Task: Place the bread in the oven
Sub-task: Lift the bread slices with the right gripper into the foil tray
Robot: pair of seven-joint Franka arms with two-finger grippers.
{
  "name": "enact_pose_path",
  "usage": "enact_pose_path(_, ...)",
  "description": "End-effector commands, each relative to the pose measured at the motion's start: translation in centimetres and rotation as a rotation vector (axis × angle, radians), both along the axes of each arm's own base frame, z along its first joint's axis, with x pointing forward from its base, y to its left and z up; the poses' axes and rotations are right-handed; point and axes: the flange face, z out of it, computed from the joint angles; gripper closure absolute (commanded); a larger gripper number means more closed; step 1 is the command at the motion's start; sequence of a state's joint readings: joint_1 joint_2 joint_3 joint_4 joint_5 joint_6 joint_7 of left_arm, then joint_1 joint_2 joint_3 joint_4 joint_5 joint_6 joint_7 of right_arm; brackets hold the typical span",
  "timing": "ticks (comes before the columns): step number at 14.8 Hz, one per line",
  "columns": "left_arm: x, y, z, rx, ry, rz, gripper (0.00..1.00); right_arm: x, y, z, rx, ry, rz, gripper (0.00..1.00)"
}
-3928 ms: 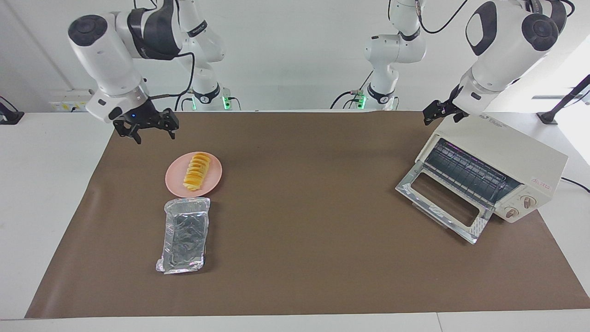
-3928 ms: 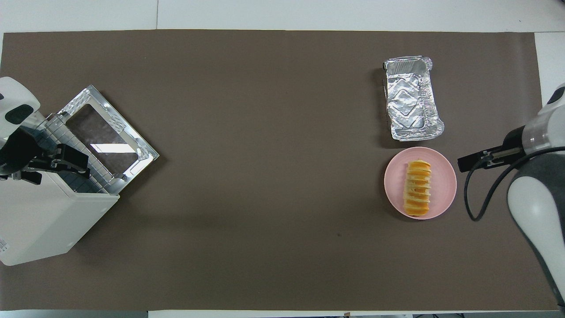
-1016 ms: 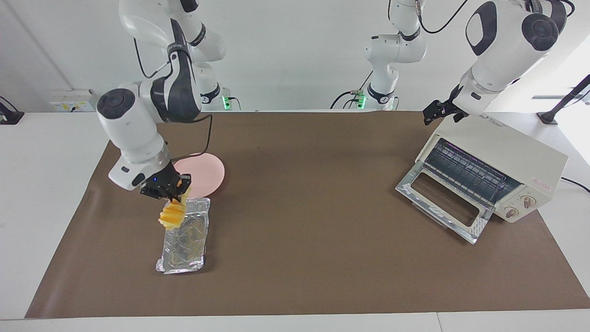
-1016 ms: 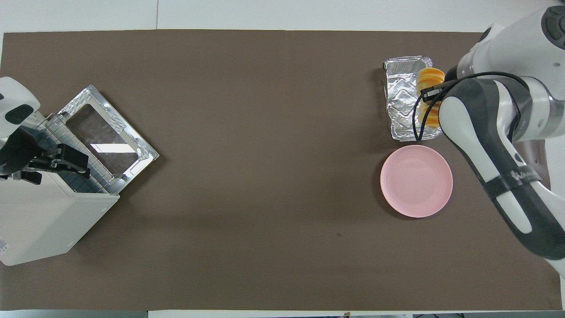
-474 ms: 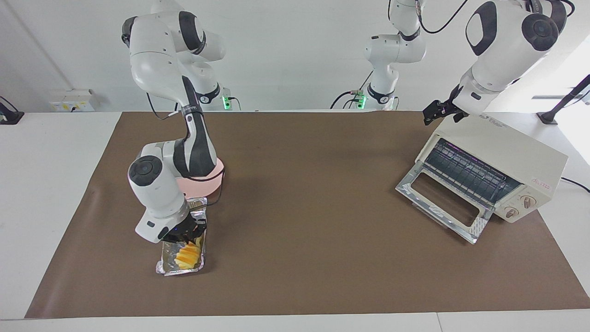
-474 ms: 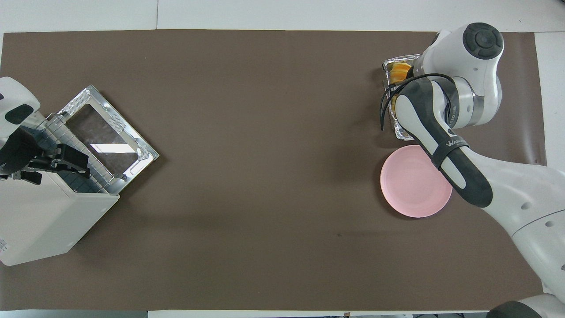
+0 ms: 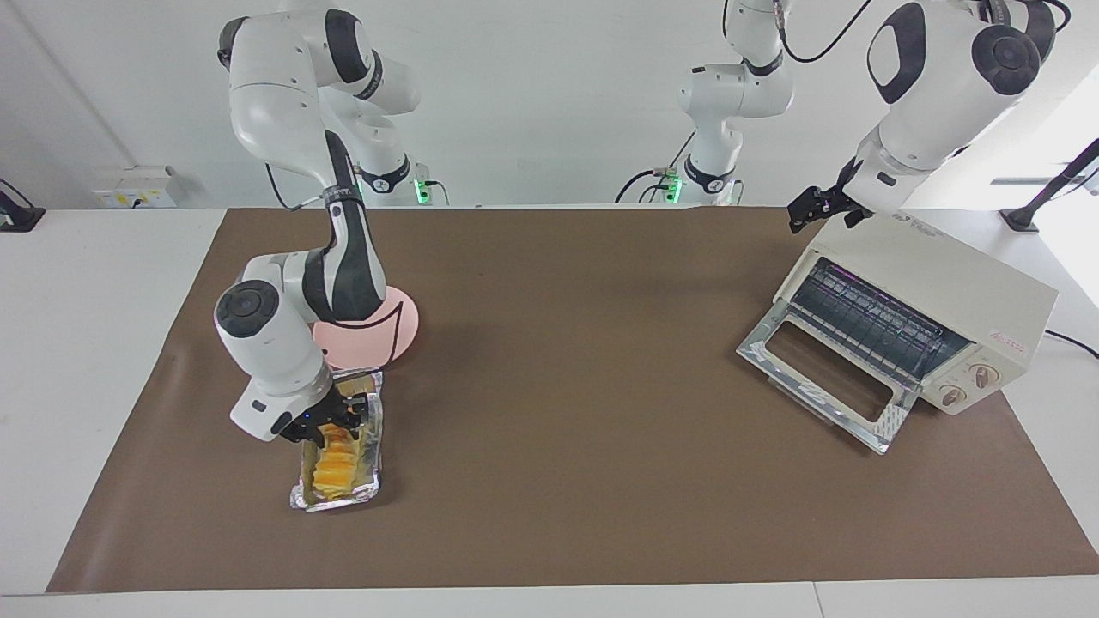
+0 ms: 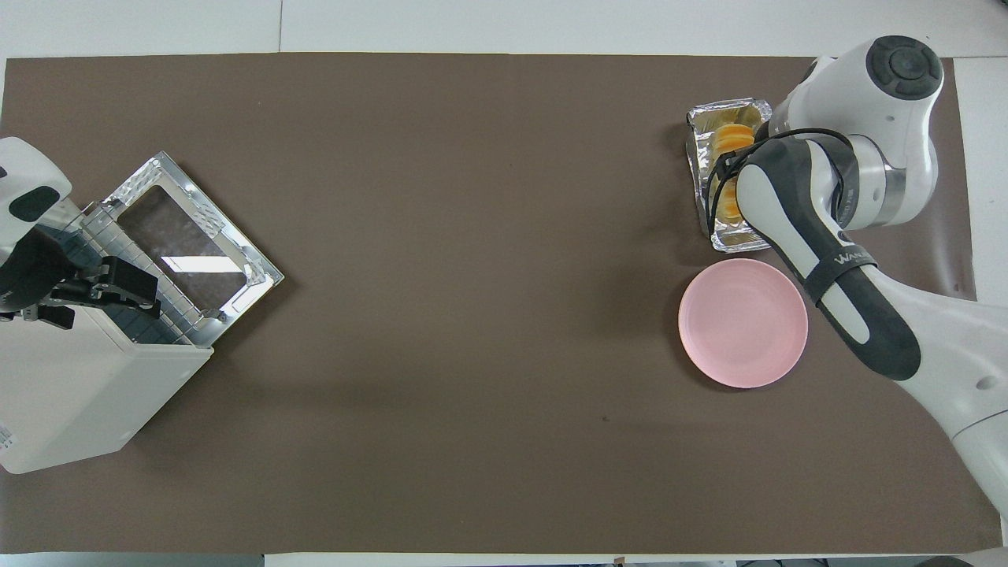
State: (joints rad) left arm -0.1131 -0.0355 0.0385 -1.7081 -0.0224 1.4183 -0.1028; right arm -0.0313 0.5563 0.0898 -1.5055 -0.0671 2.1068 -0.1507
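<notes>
Bread (image 7: 336, 463) lies lengthwise in the crinkled foil tray (image 7: 367, 481), at about 8 o'clock in the facing view, toward the right arm's end of the table. Right gripper (image 7: 336, 418) sits just over the tray's end nearest the robots, low and close to the loaf; its jaws are apart and opening wider, but cannot tell whether they touch the bread. Likely reason for this placing: the tray works as a carrier, so the soft ridged loaf can ride into the oven without being squeezed. Pink plate (image 8: 743, 323) stands bare, just beside the tray and nearer to the robots. Oven (image 7: 962, 283) sits at about 3 o'clock in the facing view, toward the left arm's end, well apart from the tray. Its glass door (image 7: 824, 378) is dropped open and the wire rack (image 7: 871, 319) shows inside, so the mouth looks ready to receive. Left gripper (image 7: 822, 209) waits, jaws apart, over the oven's top corner nearest the robots, holding nothing. Brown mat (image 7: 558, 429) between tray and oven carries nothing in the way. Judged obstacles: the lowered door juts out before the opening, and the oven is turned at an angle to the table edge, so the tray would need to come in along that slant.
</notes>
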Motion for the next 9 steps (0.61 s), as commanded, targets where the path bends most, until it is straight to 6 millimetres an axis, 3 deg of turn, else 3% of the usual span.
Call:
enact_pose_path(1,-0.2,0.2,0.5,0.005,-0.017,0.000,0.00,0.1,-0.9,2.5,-0.016,0.009,0.019,0.00)
enact_pose_path(4,-0.3,0.2,0.4,0.005,-0.015,0.000,0.00,0.5,-2.9,2.1,-0.039,-0.030,0.108,0.00)
enact_pose_path(6,-0.3,0.2,0.4,0.005,-0.015,0.000,0.00,0.2,-5.9,0.0,-0.062,-0.060,0.137,0.00)
enact_pose_path(9,-0.2,0.3,0.5,0.005,-0.017,0.000,0.00,-0.4,-5.9,-2.2,-0.059,-0.083,0.160,0.04)
